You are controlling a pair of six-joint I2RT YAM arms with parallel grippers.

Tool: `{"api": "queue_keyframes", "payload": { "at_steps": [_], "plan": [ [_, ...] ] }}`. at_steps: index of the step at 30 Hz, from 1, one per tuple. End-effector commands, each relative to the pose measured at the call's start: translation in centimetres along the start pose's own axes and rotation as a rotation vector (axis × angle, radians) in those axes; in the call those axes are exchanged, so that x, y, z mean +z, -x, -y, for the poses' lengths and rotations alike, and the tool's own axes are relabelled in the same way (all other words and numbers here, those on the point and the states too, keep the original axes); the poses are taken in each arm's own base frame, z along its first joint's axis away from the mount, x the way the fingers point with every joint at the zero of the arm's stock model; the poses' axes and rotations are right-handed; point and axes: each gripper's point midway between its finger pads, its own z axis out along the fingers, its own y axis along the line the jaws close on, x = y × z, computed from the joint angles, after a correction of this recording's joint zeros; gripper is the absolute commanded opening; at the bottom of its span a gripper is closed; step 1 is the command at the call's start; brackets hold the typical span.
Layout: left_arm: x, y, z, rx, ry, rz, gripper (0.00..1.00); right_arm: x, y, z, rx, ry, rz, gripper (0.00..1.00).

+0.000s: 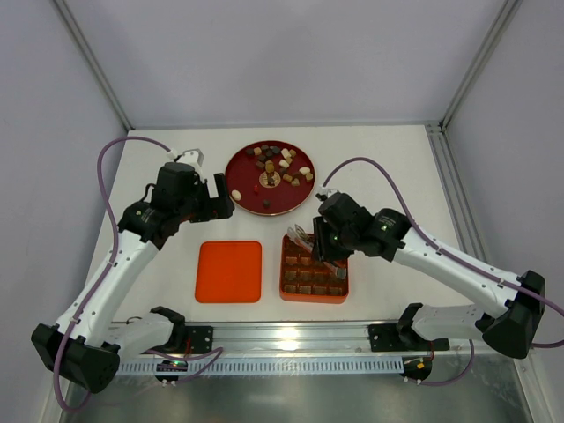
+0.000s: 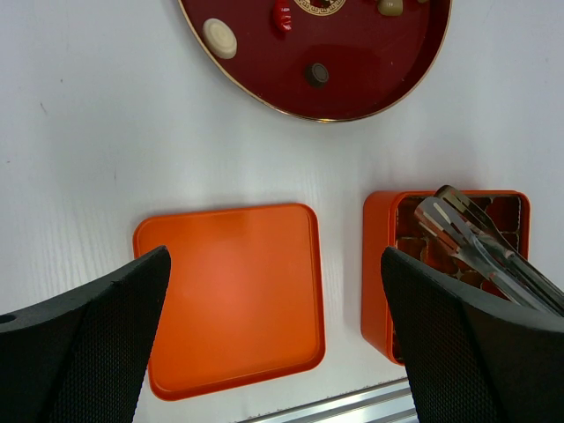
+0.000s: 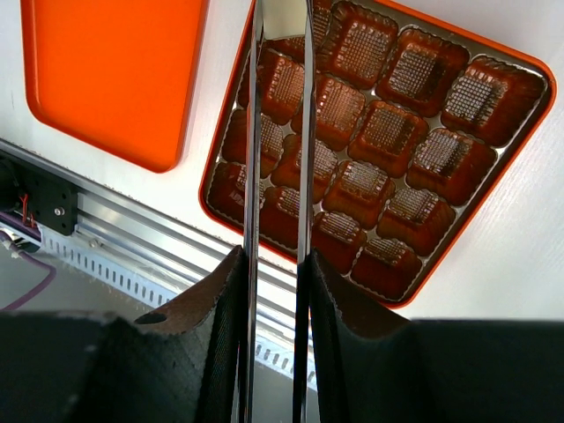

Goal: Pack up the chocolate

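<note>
The chocolate [image 1: 280,163] is several small brown, dark and cream pieces on a round red plate [image 1: 284,203] at the back middle. A cream piece [image 2: 219,38] and a dark piece [image 2: 316,73] show in the left wrist view. My right gripper [image 1: 322,243] [image 3: 275,264] is shut on metal tweezers [image 3: 252,132] [image 2: 467,238] held over the orange gridded box [image 1: 314,275] [image 3: 388,115]. The tweezer tips lie over the box's far left corner, and I see a cream piece between them. My left gripper [image 1: 220,199] [image 2: 275,264] is open and empty, left of the plate and above the lid.
The flat orange lid [image 1: 229,270] [image 2: 229,291] [image 3: 115,70] lies left of the box [image 2: 379,264]. The plate rim [image 2: 370,97] is just beyond both. A metal rail [image 1: 291,335] runs along the table's near edge.
</note>
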Motion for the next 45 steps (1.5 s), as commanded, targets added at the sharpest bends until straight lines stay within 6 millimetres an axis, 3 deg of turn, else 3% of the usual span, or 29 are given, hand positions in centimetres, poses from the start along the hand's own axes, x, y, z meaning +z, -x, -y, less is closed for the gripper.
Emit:
{"api": "queue_keyframes", "payload": {
  "at_steps": [1,8,10,17,25,32,37,41,45],
  "plan": [
    [0.0,0.5,0.2,-0.003,-0.010,0.026,1.00,0.1,1.0,-1.0,0.025,0.036,0.060,0.27],
    [0.1,0.3,0.2,-0.004,-0.009,0.020,1.00,0.7,0.3,-0.9,0.020,0.019,0.043,0.27],
    [0.1,0.4,0.2,-0.005,-0.008,0.021,1.00,0.7,0.2,-0.7,0.025,0.015,0.044,0.32],
    [0.2,0.3,0.2,-0.005,-0.010,0.017,1.00,1.0,0.0,-0.9,0.023,0.021,0.037,0.34],
    [0.1,0.3,0.2,-0.005,-0.012,0.020,1.00,1.1,0.1,-1.1,0.020,0.023,0.034,0.45],
    [0.2,0.3,0.2,-0.006,-0.014,0.019,1.00,0.7,0.3,-1.1,0.022,0.025,0.044,0.46],
    [0.1,0.4,0.2,-0.003,-0.012,0.022,1.00,-0.4,1.2,-1.9,0.010,0.050,0.065,0.46],
    [0.0,0.5,0.4,-0.004,-0.017,0.028,1.00,-2.0,3.3,-2.8,-0.029,0.055,0.103,0.46],
    [-0.1,0.6,0.4,-0.001,-0.018,0.029,1.00,-2.4,5.7,-3.7,-0.060,0.060,0.130,0.46]
  ]
}}
